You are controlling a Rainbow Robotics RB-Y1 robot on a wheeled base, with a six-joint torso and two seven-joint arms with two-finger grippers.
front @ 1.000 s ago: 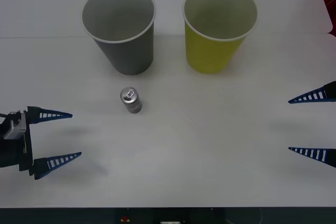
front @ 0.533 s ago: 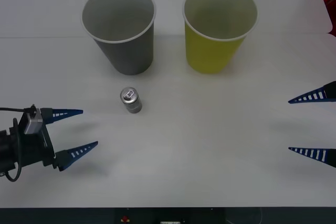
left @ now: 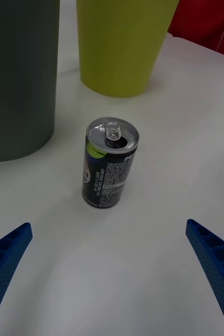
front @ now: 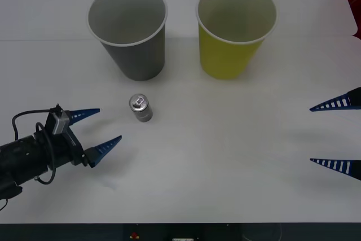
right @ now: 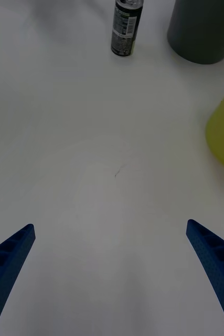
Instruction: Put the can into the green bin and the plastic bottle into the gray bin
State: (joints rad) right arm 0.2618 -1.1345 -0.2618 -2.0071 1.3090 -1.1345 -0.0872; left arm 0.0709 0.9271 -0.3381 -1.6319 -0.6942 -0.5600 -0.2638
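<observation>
The can [front: 140, 108] stands upright on the white table, silver top with pull tab and dark printed body; it also shows as the can [left: 109, 163] and the can [right: 126, 27]. Behind it stand the gray bin [front: 130, 29] and, to its right, the green bin [front: 234, 29], both upright with nothing visible inside. My left gripper [front: 102, 127] is open just left of the can, its fingers pointing toward it and apart from it. My right gripper [front: 334, 134] rests open at the table's right edge. The plastic bottle is out of view.
The white table [front: 225, 156] stretches bare between the can and the right gripper. In the left wrist view the gray bin [left: 17, 79] and the green bin [left: 123, 42] rise close behind the can. A red object [left: 209, 23] lies beyond the table.
My left gripper has advanced rightward and toward the can, its arm turning so the fingers aim at it. The right gripper, can and both bins have stayed still.
</observation>
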